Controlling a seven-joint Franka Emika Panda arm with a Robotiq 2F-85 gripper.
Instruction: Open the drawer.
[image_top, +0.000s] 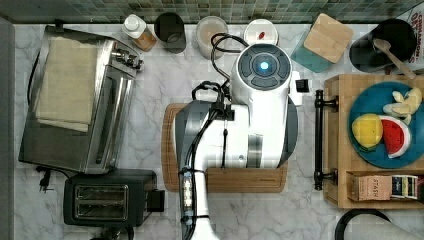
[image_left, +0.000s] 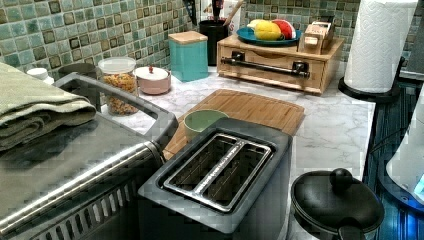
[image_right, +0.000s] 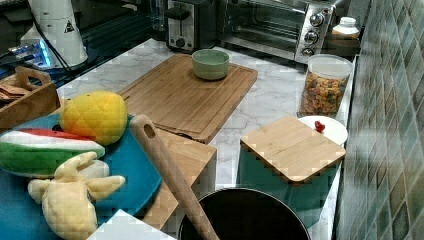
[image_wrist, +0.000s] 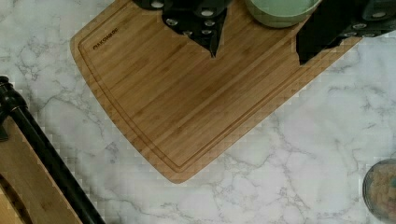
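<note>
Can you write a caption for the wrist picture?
Open pincer hovering above the cutting board, drawer handle nearby.

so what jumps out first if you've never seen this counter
The white arm hangs over the cutting board in mid-counter, open fingers above the wood near a green bowl. At the top view's right, a blue plate of toy fruit tops the wooden box, whose drawer with its black handle looks shut.

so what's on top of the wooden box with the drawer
On the light-wood box unit sits a round blue plate holding a yellow plush lemon, a plush watermelon slice and a pale plush banana, beside a small tea box. The shut drawer hides its contents.
</note>
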